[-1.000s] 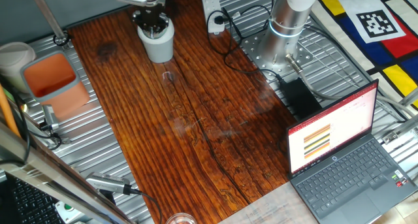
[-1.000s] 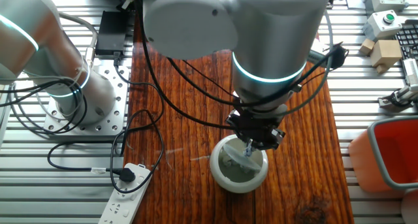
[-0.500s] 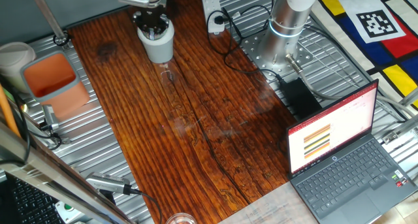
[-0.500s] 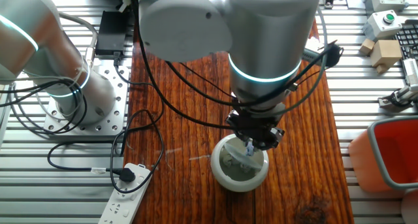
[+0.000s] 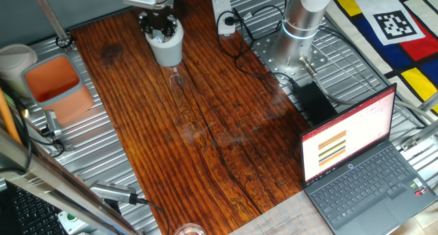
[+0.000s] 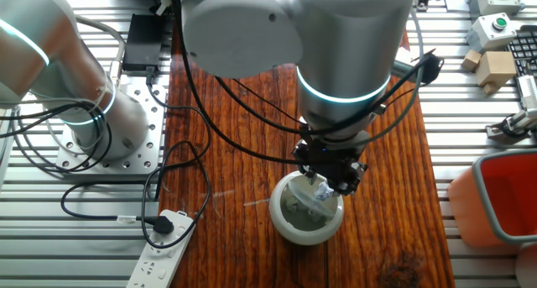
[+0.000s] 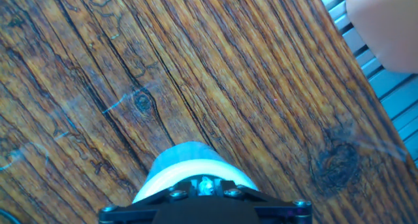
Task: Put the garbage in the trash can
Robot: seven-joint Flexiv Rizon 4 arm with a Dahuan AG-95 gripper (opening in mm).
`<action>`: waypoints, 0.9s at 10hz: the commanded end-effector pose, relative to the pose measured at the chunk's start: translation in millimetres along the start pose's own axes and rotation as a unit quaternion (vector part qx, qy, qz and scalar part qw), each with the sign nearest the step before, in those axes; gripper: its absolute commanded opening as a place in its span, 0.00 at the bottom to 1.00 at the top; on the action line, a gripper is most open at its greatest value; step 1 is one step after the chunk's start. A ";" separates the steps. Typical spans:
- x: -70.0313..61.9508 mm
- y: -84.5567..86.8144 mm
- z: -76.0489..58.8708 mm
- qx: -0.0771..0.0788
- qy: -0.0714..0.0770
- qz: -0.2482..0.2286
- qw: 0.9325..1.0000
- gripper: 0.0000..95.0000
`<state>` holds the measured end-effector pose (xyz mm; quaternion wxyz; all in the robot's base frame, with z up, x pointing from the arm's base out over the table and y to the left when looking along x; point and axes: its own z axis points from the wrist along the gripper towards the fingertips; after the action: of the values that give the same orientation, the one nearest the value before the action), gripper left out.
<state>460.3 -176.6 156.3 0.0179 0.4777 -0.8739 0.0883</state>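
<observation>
The trash can, a small light-grey round cup (image 5: 166, 48), stands at the far end of the wooden table; it also shows in the other fixed view (image 6: 289, 225). My gripper (image 5: 159, 26) hangs right over its mouth, fingertips at the rim (image 6: 325, 190). In the hand view the gripper (image 7: 206, 189) is opening around a tiny bluish-white paper wad (image 7: 207, 183), with the cup's pale rim (image 7: 186, 160) just below. No other wads show on the table; the cup's inside shows in the other fixed view.
A rectangular bin with orange inside (image 5: 55, 84) and a pale round tub (image 5: 15, 59) stand on the metal left of the table. A power strip (image 5: 224, 12), cables and the arm's base (image 5: 301, 26) are at the back; an open laptop (image 5: 356, 159) is at the right.
The hand has shifted slightly over the cup's mouth. It is now opening to let go of the wad.
</observation>
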 end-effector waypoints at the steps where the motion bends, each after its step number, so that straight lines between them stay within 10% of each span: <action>1: -0.2 0.5 -8.0 -0.004 0.005 0.003 1.000 0.40; 4: 0.1 0.5 -10.6 -0.003 0.010 0.016 1.000 0.00; 9: 1.3 -0.1 1.9 -0.001 0.009 0.017 1.000 0.00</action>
<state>460.5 -178.1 153.2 0.0236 0.4614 -0.8822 0.0916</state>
